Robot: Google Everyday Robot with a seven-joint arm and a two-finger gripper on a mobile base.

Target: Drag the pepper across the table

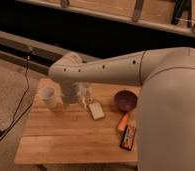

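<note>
Right now my pincer [76, 102] hangs at the end of my arm [106, 67], pointing down over the far-left part of the table [56, 142], well above the wooden planks. Its fingers stand apart, released, with nothing between them.

Just to the left of the pincer stands a white cup [48, 95], upright and close beside it; I cannot tell whether they touch. Just to the right of the pincer, and a little nearer to me, a pale beige block [96, 110] lies flat on the wood. Further right sits a purple bowl [125, 100], about level with the pincer.

The pepper [123, 121] lies well apart from the pincer, off to its right and nearer to me, past the beige block and just on my side of the bowl. It rests on the table at a slant. Right beside it, nearer to me again, lies a black packet [128, 138], the thing farthest from the pincer.
</note>
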